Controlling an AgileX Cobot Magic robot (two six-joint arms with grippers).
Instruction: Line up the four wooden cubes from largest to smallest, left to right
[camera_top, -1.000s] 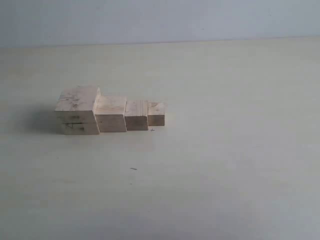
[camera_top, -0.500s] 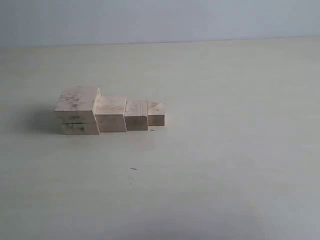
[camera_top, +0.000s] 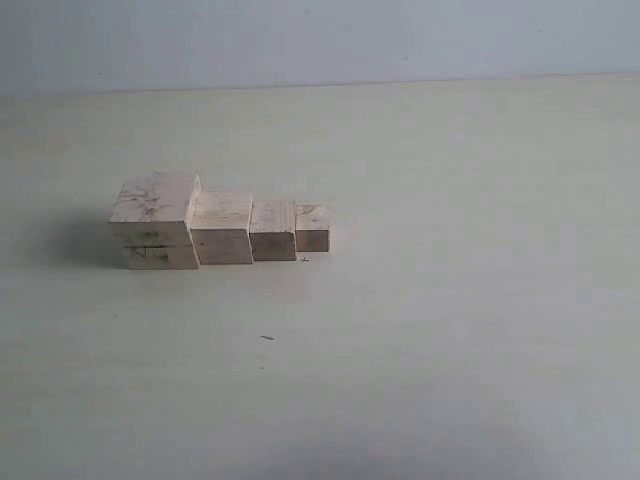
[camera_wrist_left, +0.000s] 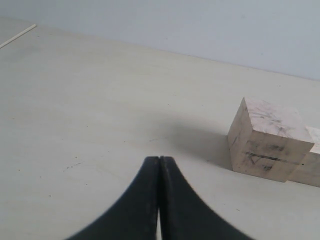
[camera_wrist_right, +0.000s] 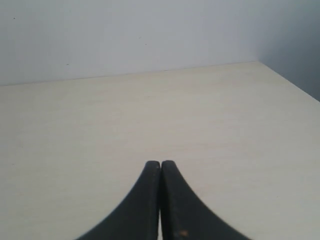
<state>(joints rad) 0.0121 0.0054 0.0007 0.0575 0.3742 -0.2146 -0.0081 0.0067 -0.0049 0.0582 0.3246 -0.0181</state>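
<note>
Four pale wooden cubes stand touching in a row on the table in the exterior view. From left to right they are the largest cube (camera_top: 155, 220) with a seam and dark speckles, the second cube (camera_top: 222, 228), the third cube (camera_top: 273, 231) and the smallest cube (camera_top: 313, 228). The left wrist view shows the largest cube (camera_wrist_left: 268, 139) some way off from my left gripper (camera_wrist_left: 159, 159), which is shut on nothing. My right gripper (camera_wrist_right: 160, 163) is shut too, over bare table, with no cube in its view. Neither gripper shows in the exterior view.
A pale table (camera_top: 450, 300) carries the row, with a grey wall behind it. A small dark mark (camera_top: 267, 338) lies in front of the cubes. The table's far corner and side edge (camera_wrist_right: 287, 82) show in the right wrist view.
</note>
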